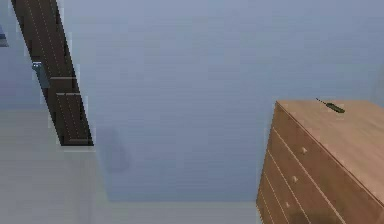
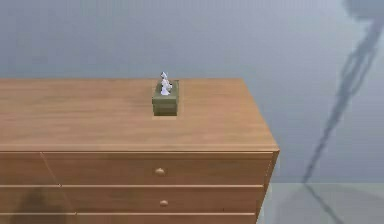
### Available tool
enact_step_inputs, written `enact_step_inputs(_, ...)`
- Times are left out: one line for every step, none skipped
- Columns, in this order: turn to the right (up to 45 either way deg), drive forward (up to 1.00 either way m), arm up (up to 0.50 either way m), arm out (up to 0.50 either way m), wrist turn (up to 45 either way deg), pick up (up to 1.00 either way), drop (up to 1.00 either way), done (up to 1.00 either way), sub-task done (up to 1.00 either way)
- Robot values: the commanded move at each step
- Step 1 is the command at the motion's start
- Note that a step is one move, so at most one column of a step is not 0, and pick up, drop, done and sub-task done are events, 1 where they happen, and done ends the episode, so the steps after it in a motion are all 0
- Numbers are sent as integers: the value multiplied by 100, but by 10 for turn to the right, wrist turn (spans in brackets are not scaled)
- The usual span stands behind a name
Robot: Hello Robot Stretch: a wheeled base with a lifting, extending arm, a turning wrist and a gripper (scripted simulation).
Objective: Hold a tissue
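Note:
A small olive-green tissue box stands on the top of a wooden dresser in the arm side view, a little left of the middle. A white tissue sticks up out of the box. The dresser's corner also appears at the forward view's right, with a small dark thin object lying on its top near the back edge.
The dresser has drawers with round knobs. Behind it runs a blue-grey wall. A dark wooden door or shelf unit stands at the forward view's left. Pale floor lies right of the dresser.

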Motion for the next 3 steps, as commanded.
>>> enact_step_inputs(0,0,38,0,0,0,0,0,0)
enact_step_inputs(0,0,0,42,0,0,0,0,0)
enact_step_inputs(0,0,0,0,450,0,0,0,0)
